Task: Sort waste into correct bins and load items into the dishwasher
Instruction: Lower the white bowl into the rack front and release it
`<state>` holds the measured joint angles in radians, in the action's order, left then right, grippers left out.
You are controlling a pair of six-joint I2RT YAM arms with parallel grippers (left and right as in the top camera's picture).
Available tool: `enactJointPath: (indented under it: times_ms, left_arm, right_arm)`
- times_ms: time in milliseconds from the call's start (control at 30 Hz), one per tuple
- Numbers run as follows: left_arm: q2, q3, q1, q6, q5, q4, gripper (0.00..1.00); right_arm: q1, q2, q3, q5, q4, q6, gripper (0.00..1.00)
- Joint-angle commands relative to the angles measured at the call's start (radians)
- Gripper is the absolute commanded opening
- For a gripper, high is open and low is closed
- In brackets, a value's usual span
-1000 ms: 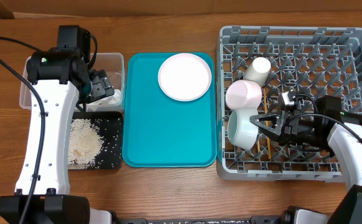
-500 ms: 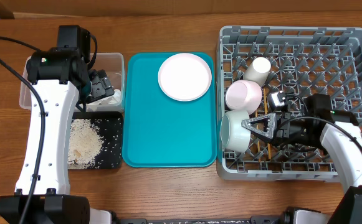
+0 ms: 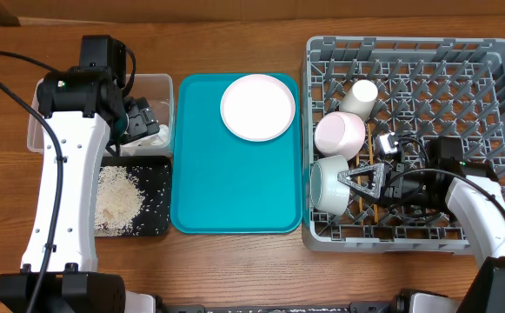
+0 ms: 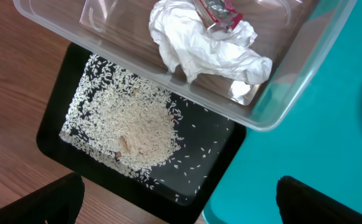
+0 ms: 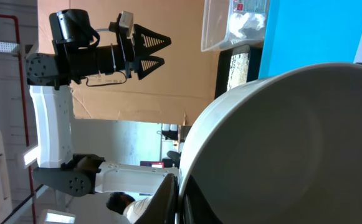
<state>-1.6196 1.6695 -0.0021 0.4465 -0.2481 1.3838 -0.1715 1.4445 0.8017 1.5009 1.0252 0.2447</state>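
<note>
My right gripper (image 3: 343, 176) pinched tight on white bowl (image 3: 323, 188) rim, inside dish rack (image 3: 495, 52). Left gripper (image 3: 142, 121) spread wide, empty, above clear tub (image 3: 158, 87).

— Teal, plain and even, across the serving tray (image 3: 235, 191). Pale pink, almost white, on the round plate (image 3: 257, 107).
— Grey throughout the dish rack (image 3: 461, 87), patterned as a regular grid of pegs. Inside, a pink bowl (image 3: 339, 133), a white bowl (image 3: 323, 187) and a white cup (image 3: 359, 94).
— Black on the shallow tray (image 4: 221, 155), speckled with white rice grains (image 4: 140, 130). Clear, colourless plastic for the tub (image 4: 293, 74).
— White on the crumpled napkin (image 4: 199, 46), red with print on the snack wrapper (image 4: 221, 9). Brown wood grain over the table (image 3: 235, 269).
</note>
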Motion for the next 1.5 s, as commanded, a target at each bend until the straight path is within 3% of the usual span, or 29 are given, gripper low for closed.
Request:
enactJointPath:
  times_ms: [0,933,1000,1100,1333,1467]
  left_arm:
    - [0.004,0.01,0.002,0.003,-0.013,-0.002,1.0]
    - [0.004,0.01,0.002,0.003,-0.013,-0.002,1.0]
    - [0.004,0.01,0.002,0.003,-0.013,-0.002,1.0]
    - [0.004,0.01,0.002,0.003,-0.013,-0.002,1.0]
    - [0.004,0.01,0.002,0.003,-0.013,-0.002,1.0]
    - [0.004,0.01,0.002,0.003,-0.013,-0.002,1.0]
  right_arm:
    - [-0.021,0.0,-0.005,-0.031,-0.006,0.021,0.04]
    - [-0.067,0.0,-0.013,-0.175,0.02,0.018,0.09]
    - [-0.067,0.0,-0.013,-0.216,0.018,0.018,0.15]
    - [-0.072,0.0,-0.012,-0.32,-0.021,0.016,0.17]
    - [-0.157,0.0,0.023,-0.341,-0.051,0.009,0.29]
    - [-0.208,0.0,0.079,-0.456,-0.047,-0.076,0.35]
